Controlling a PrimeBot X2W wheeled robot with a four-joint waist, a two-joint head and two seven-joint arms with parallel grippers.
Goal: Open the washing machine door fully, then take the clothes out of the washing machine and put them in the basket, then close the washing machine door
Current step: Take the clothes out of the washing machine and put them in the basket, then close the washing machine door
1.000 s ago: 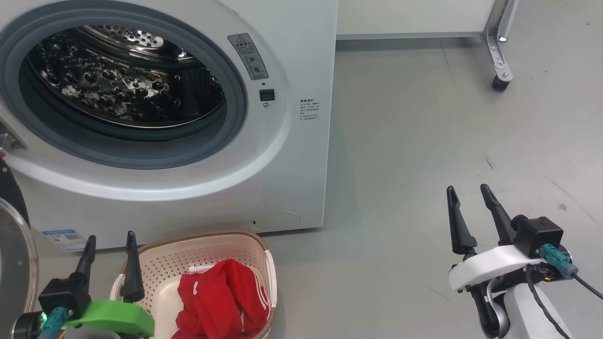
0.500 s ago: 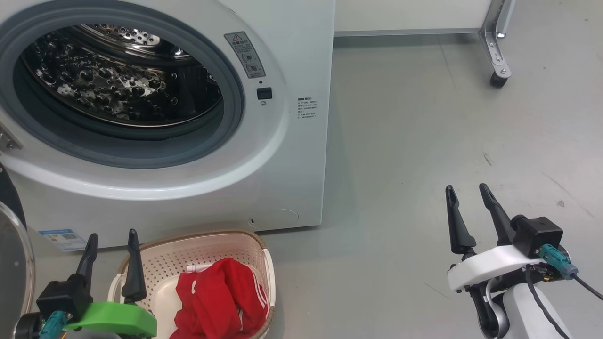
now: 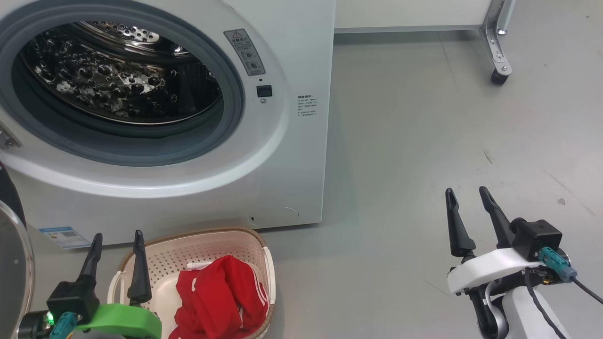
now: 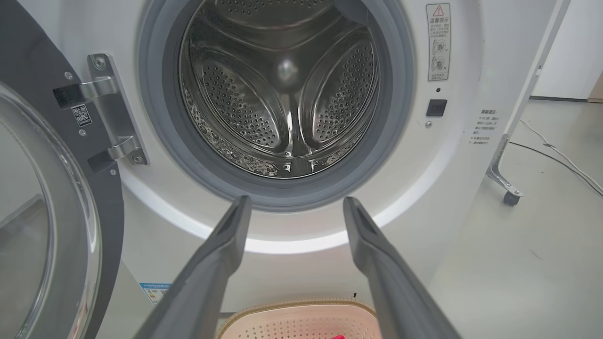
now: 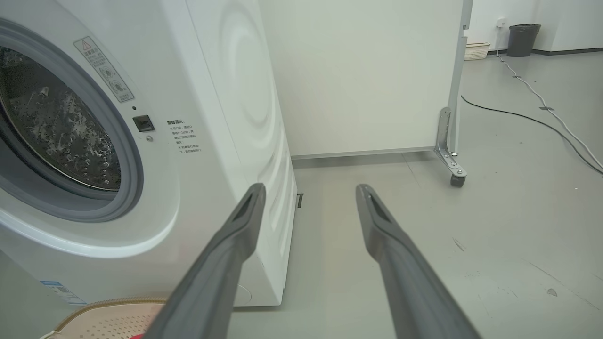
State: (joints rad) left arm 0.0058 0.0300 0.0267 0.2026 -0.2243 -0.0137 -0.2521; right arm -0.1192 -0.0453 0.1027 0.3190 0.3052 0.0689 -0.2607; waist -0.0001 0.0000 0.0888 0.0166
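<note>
So clothes [image 3: 221, 296] sit in the basket [image 3: 198, 234], six o'clock of the drum [image 3: 118, 84]; left gripper [image 3: 118, 234] and right gripper [image 3: 466, 189] gape empty, free to shut the door [image 3: 12, 263] at nine.

The big white front-loading washing machine [image 3: 301, 155] carries a grey warning label [image 4: 438, 42] with a red triangle and exclamation mark beside the drum mouth. A small block of printed lines [image 3: 307, 106] is too fine to read. A blue label [image 3: 63, 237] sits low on its front. A QR-code sticker [image 4: 81, 115] is on the glossy black round door [image 4: 28, 56].
</note>
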